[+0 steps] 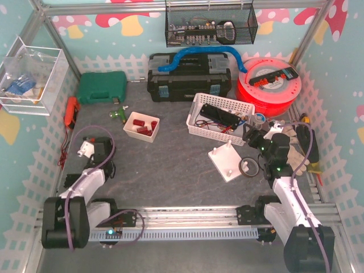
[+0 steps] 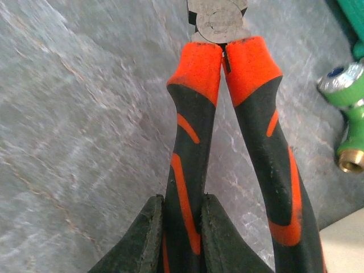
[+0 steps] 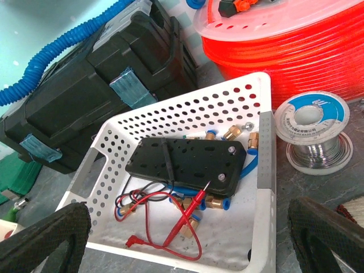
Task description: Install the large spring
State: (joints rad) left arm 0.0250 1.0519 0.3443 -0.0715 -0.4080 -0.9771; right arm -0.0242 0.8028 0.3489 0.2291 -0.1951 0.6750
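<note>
While the left hand [image 2: 182, 230] was clamped tight on one orange-and-black rubber handle of a pair of steel-headed pliers [image 2: 227, 74], the other handle lay free beside it. The plier jaws pointed away over the grey slate-patterned counter [image 1: 170, 165]. A green plastic fitting with a brass end [image 2: 352, 114] lay on the counter to the right of the pliers.

The red coil springs [image 1: 143, 125] lay in a shallow white tray [image 1: 128, 129] toward the back left of the counter, well apart from both hands. They showed as short, bright red coils lying on their sides; from the overhead view I could not tell which was the large one. A white base plate with upright pegs [image 1: 227, 162] sat right of centre, near the right arm.

The right hand [image 3: 187, 227] was spread wide and held nothing. Ahead of it stood a white perforated plastic basket [image 3: 265, 165] holding a flat black block [image 3: 187, 162], brass fittings and a red probe lead [image 3: 170, 227]. A spool of silver solder wire [image 3: 314, 131] stood just beside the basket.
</note>
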